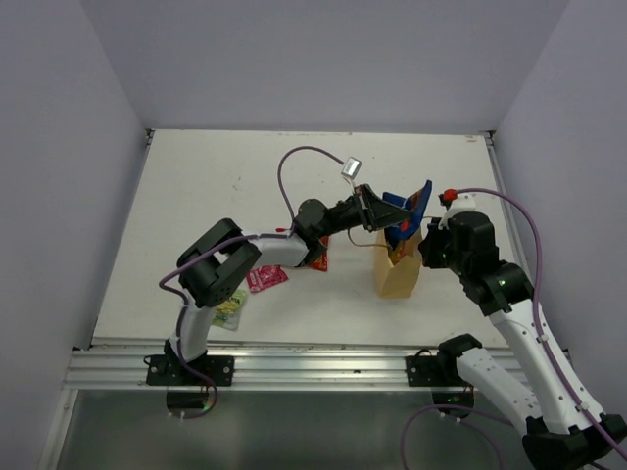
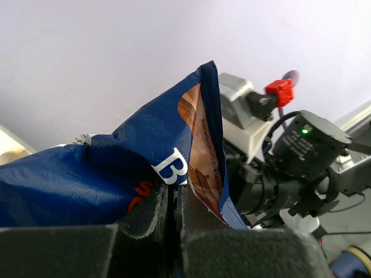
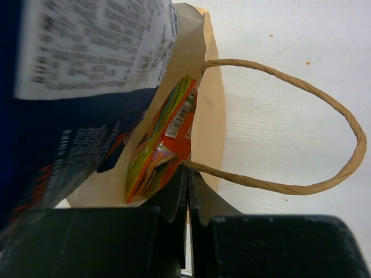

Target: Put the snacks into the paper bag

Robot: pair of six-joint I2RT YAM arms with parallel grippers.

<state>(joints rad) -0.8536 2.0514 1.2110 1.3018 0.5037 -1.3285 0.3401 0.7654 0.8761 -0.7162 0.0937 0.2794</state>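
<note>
My left gripper (image 1: 392, 211) is shut on the blue Burts crisp bag (image 1: 415, 208) and holds it tilted over the open mouth of the tan paper bag (image 1: 398, 278). In the left wrist view my gripper (image 2: 174, 194) pinches the blue bag's (image 2: 116, 168) lower edge. My right gripper (image 1: 424, 251) is shut on the paper bag's right rim. In the right wrist view my gripper (image 3: 188, 172) pinches the paper bag's (image 3: 208, 116) rim by its loop handle (image 3: 301, 92). An orange packet (image 3: 162, 145) lies inside, and the blue bag (image 3: 75, 87) hangs above it.
A pink-red packet (image 1: 266, 278), a green packet (image 1: 230, 308) and a red packet (image 1: 318, 258) lie on the white table (image 1: 216, 186) under and beside the left arm. Walls close the table at the back and both sides.
</note>
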